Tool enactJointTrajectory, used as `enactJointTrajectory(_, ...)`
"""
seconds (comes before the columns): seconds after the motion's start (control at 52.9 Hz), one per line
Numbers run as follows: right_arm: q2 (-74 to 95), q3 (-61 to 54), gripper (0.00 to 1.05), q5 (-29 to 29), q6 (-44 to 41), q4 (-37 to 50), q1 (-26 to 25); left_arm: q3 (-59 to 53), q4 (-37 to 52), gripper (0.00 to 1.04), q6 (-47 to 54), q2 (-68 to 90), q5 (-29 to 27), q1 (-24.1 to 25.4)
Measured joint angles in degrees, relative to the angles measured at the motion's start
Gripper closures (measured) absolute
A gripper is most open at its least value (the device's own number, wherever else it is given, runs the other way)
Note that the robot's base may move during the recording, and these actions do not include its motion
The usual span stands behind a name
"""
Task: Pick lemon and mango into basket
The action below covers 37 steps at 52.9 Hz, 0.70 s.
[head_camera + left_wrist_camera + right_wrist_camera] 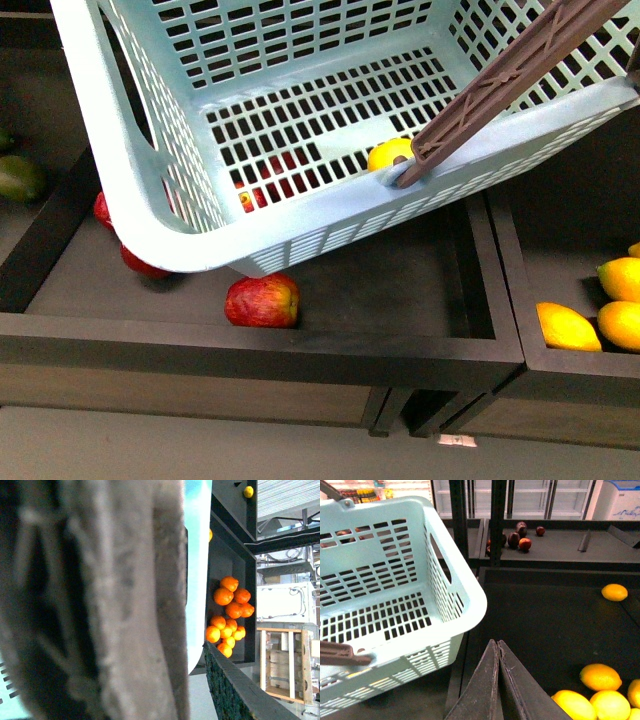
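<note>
The pale aqua basket [300,215] hangs tilted over a black crate, its brown handle [510,80] swung up to the right. My left gripper [165,685] is shut on that handle [115,600], which fills the left wrist view as a blur. A yellow lemon [390,153] lies inside the basket by the handle pivot. Red-and-yellow mangoes [262,301] lie in the crate under the basket. My right gripper [497,642] is shut and empty, beside the basket's corner [465,600] and over a bin with more lemons [600,676].
The mango crate has a raised front wall [300,350]. A second bin to the right holds lemons [568,326]. Oranges [231,610] are piled in a further bin. Dark red fruit [520,542] sits in a bin behind. Green fruit [20,178] lies at far left.
</note>
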Motion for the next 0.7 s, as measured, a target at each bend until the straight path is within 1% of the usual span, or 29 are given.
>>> enactJointTrajectory(0.359,-11.0,-3.7,1.02,0.0,0.0,-7.2,0.0,0.0,0.0,0.77,0.0,0.0,-0.1,0.0)
enactJointTrajectory(0.51,-12.1,-4.1,0.78,0.0,0.0,-7.6,0.0,0.0,0.0,0.77,0.0,0.0,0.0,0.0)
enactJointTrajectory(0.567,-12.1,-4.1,0.71,0.0,0.0,-7.6,0.0,0.0,0.0,0.77,0.0,0.0,0.0,0.0)
enactJointTrajectory(0.605,-12.1,-4.1,0.64,0.0,0.0,-7.6,0.0,0.0,0.0,0.77,0.0,0.0,0.0,0.0)
enactJointTrajectory(0.662,-12.1,-4.1,0.57,0.0,0.0,-7.6,0.0,0.0,0.0,0.77,0.0,0.0,0.0,0.0)
enactJointTrajectory(0.699,-12.1,-4.1,0.50,0.0,0.0,-7.6,0.0,0.0,0.0,0.77,0.0,0.0,0.0,0.0)
